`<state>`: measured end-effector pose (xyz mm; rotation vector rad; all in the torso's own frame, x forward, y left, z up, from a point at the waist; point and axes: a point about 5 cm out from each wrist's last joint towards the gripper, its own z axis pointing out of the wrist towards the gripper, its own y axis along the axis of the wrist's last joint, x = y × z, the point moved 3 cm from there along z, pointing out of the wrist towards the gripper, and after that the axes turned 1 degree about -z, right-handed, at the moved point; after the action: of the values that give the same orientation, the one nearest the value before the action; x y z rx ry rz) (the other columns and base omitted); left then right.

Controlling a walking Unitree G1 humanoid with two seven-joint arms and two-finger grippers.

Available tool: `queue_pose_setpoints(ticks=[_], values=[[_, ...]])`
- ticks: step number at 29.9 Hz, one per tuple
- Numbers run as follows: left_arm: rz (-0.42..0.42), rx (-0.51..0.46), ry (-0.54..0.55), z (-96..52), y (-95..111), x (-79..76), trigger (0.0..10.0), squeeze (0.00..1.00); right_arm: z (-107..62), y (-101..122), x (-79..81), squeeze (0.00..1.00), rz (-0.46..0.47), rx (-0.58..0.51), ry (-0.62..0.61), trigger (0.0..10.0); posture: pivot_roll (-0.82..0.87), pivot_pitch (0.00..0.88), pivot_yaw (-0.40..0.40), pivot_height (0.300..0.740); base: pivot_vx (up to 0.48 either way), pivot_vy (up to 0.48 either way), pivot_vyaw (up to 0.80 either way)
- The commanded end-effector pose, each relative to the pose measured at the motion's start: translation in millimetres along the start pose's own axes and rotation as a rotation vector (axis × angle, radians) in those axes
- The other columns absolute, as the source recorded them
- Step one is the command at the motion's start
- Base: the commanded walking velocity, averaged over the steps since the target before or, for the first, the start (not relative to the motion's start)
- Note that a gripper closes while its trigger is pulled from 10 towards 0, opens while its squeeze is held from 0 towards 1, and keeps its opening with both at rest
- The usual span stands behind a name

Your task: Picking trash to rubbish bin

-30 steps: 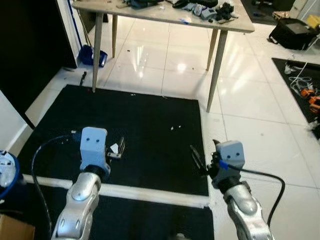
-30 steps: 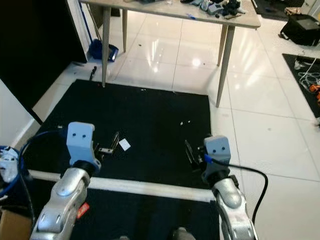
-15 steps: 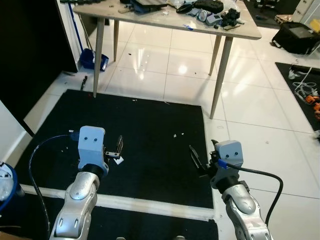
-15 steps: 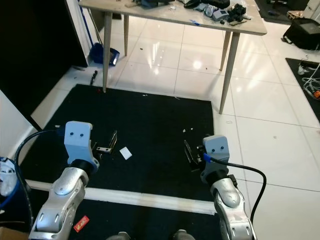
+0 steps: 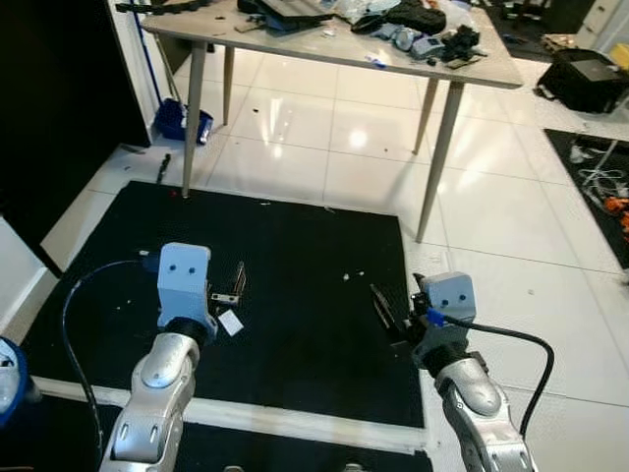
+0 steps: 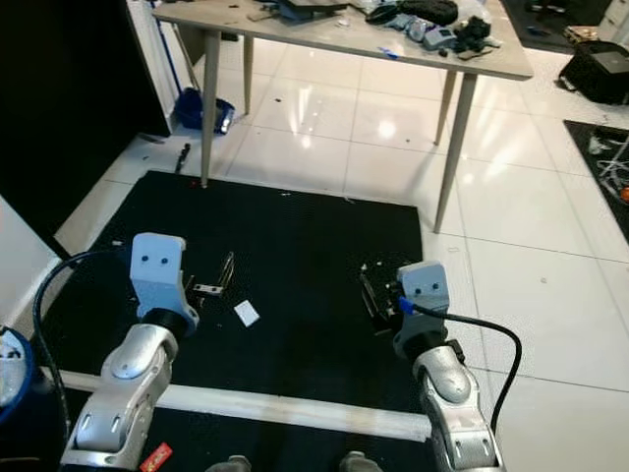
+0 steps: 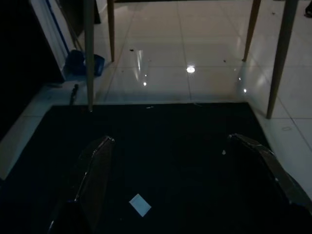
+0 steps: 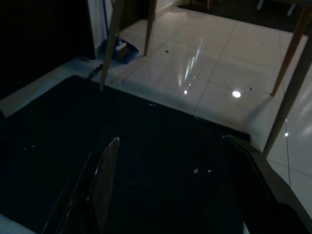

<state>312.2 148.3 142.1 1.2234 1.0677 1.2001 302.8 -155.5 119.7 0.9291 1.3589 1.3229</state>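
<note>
A small white scrap of paper [image 5: 230,323] lies on the black mat [image 5: 295,246], also seen from the left wrist as a pale square [image 7: 140,204]. My left gripper [image 5: 237,283] hangs open just beyond and above the scrap, which lies on the floor below its spread fingers [image 7: 97,165]. My right gripper [image 5: 385,305] is open over the mat's right side with nothing between its fingers [image 8: 105,170]. The blue rubbish bin [image 6: 8,362] peeks in at the far left edge, beside my left arm.
A cluttered table [image 5: 334,44] on thin legs stands beyond the mat, with a blue dustpan [image 5: 182,116] to its left. Tiny white crumbs [image 5: 354,276] dot the mat. A white strip [image 5: 246,418] crosses the floor near my feet, and a red wrapper [image 6: 155,455] lies below it.
The whole picture has shifted, so the camera moved. The scrap now lies nearer me than the left fingertips instead of beside them. Both grippers stay open.
</note>
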Motion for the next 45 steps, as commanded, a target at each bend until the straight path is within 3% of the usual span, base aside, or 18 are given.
queue_pose_setpoints(ticks=[1,13,45], values=[[0.007,0.022,-0.007,-1.5,-6.2,-2.4,10.0,0.00,-3.4,-6.6,-4.1,0.00,-0.003,0.030,-0.016,10.0,0.02,0.174,-0.041,0.740,0.330,0.000,0.00],[0.009,0.017,0.001,1.2,-4.9,0.3,10.0,0.00,-0.2,-0.1,-11.9,0.00,0.003,0.010,-0.051,10.0,0.01,0.176,-0.042,0.740,0.330,0.000,0.00],[0.018,0.011,-0.009,1.9,-5.2,-2.5,10.0,0.00,6.2,-2.2,-14.3,0.00,0.010,0.022,-0.051,10.0,0.02,0.142,-0.056,0.740,0.336,0.000,0.00]])
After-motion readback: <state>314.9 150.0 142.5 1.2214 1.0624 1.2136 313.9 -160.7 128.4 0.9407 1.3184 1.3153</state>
